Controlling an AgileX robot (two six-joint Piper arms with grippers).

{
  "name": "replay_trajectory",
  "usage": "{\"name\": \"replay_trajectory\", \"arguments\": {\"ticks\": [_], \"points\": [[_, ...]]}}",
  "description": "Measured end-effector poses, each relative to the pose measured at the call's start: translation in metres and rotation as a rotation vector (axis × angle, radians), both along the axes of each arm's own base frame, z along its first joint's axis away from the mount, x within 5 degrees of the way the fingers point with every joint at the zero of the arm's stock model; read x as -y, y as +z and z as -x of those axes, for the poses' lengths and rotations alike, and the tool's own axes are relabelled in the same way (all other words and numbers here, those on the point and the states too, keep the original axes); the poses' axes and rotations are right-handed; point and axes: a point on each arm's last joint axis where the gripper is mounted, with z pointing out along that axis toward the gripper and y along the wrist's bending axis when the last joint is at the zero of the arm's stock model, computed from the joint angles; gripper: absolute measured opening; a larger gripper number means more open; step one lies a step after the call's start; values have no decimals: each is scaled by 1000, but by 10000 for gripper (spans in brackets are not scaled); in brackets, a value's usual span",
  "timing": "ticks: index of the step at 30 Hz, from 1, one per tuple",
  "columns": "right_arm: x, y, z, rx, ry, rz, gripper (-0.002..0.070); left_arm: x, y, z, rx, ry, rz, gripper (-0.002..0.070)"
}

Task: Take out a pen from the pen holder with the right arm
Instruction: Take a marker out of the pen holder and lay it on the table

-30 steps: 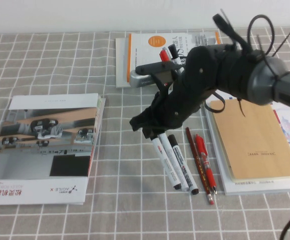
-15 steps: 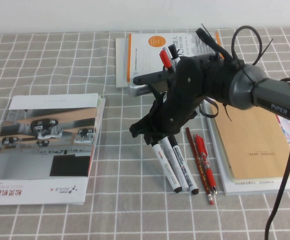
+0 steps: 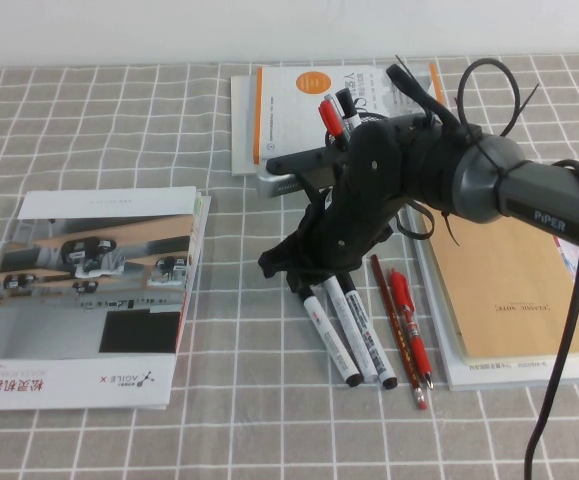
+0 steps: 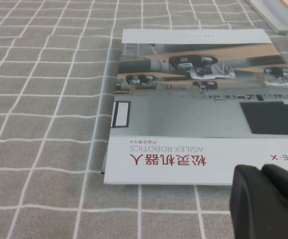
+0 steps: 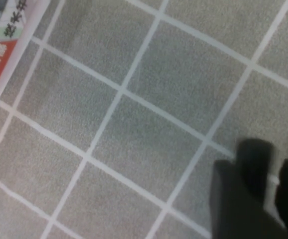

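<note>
Two markers, one red-capped (image 3: 328,109) and one black-capped (image 3: 346,102), stick up at the back from a pen holder hidden behind my right arm. On the cloth in front lie three white markers (image 3: 331,335) (image 3: 361,330), a brown pencil (image 3: 397,325) and a red pen (image 3: 409,325). My right gripper (image 3: 304,278) hangs low over the upper end of the leftmost white marker. Its dark fingers (image 5: 248,164) stand slightly apart, with a white strip between them. My left gripper (image 4: 265,172) is shut and empty, at the near edge of a booklet (image 4: 203,99).
The Agilex booklet (image 3: 94,290) lies at the left. A white and orange book (image 3: 289,100) is at the back. A brown notebook (image 3: 509,275) rests on a white stack at the right. Grey checked cloth covers the table.
The right arm has swung a little to the left and settled lower over the markers. Its fingers have parted slightly. The leftmost white marker's upper end has shifted slightly left; the other pens on the cloth stay put.
</note>
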Motion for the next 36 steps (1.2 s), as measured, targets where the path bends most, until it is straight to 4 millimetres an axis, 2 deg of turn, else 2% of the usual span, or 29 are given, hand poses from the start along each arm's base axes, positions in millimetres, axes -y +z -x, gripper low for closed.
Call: {"name": "replay_trajectory", "arguments": {"ticks": [6,10,13,15,18,20,24,26,30,33,36], "points": [[0,0,-1,13,1,1,335,0,0,0,0,0,0,-5],[3,14,2,33,9,4,358,0,0,0,0,0,0,-5],[6,49,13,81,34,0,313,0,0,0,0,0,0,-5],[9,76,25,119,57,-2,237,0,0,0,0,0,0,-5],[15,119,52,164,104,-1,83,0,0,0,0,0,0,-5],[20,139,67,186,122,-8,32,0,0,0,0,0,0,-5],[37,173,99,228,145,-32,-3,0,0,0,0,0,0,-5],[47,184,112,242,146,-42,-7,0,0,0,0,0,0,-5],[79,215,147,301,126,-88,-11,0,0,0,0,0,0,-5],[104,227,176,331,107,-118,-11,0,0,0,0,0,0,-5],[126,227,201,344,93,-140,-12,0,0,0,0,0,0,-5]]}}
